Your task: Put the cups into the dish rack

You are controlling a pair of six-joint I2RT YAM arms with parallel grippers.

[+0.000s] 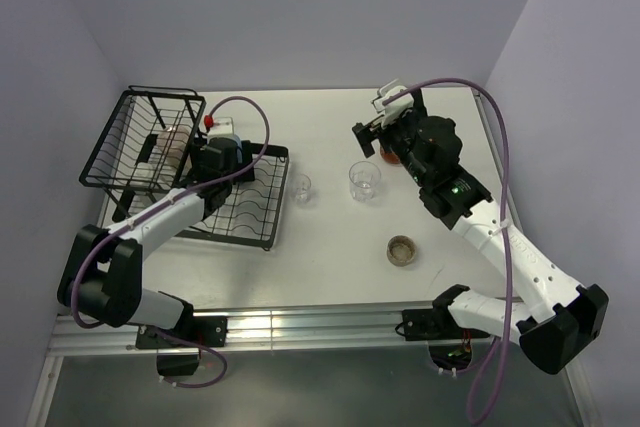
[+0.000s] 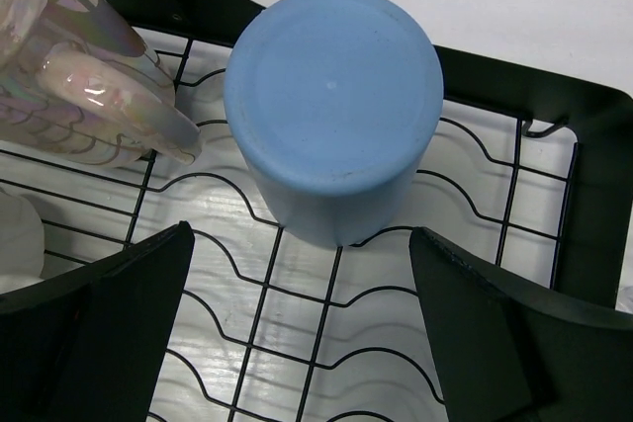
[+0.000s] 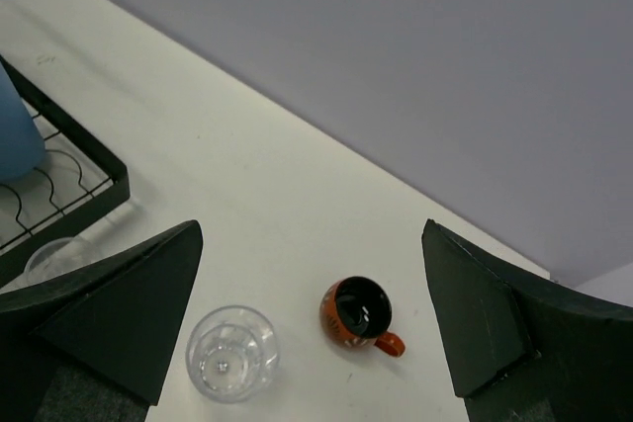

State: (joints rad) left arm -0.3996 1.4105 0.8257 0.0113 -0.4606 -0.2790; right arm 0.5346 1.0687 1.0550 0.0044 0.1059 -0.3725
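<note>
White surface [image 1: 330,277] bears the orange cup [image 3: 358,315] below the spread right pincer [image 3: 310,244], whose off-centre descent could topple it; the left pincer [image 2: 302,234] is spread too.

Top camera overhead, far; wrist cameras downward, closer; all share dish rack [image 1: 262,197].

Left end effector [image 2: 302,239], right end effector [image 3: 313,229] spread wide

pinkish mug [image 2: 89,86] crowds blue tumbler [image 2: 331,116] one side | other side apparently free
</note>
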